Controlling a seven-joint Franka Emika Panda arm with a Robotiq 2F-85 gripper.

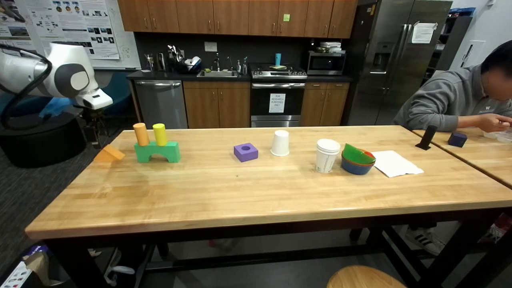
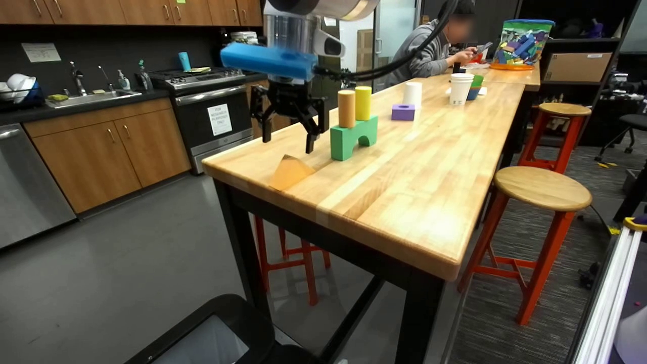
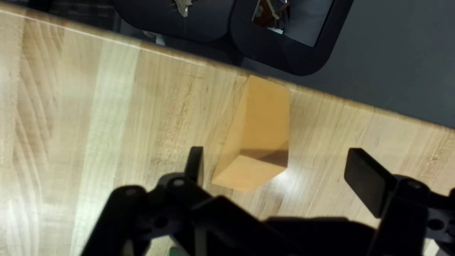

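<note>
My gripper [image 2: 288, 144] hangs with its fingers pointing down above the table's end in an exterior view. In the wrist view the gripper [image 3: 276, 156] is wide open with nothing between its pads. Below it an orange triangular block [image 3: 266, 121] lies on the wooden table close to the edge, nearer the left finger. It also shows in both exterior views [image 1: 109, 153] [image 2: 290, 173]. Beside it stands a green arch block [image 1: 157, 150] [image 2: 353, 137] with an orange cylinder [image 1: 141, 134] [image 2: 347, 109] and a yellow cylinder [image 1: 160, 135] [image 2: 363, 103] upright on top.
Along the table [image 1: 200, 192] are a purple block with a hole [image 1: 245, 156], an upside-down white cup [image 1: 280, 143], stacked white cups [image 1: 325, 160], nested bowls [image 1: 355, 166] and white paper [image 1: 394, 163]. Dark bins [image 3: 295, 57] stand beyond the table edge. A person [image 1: 448, 96] sits at the far end.
</note>
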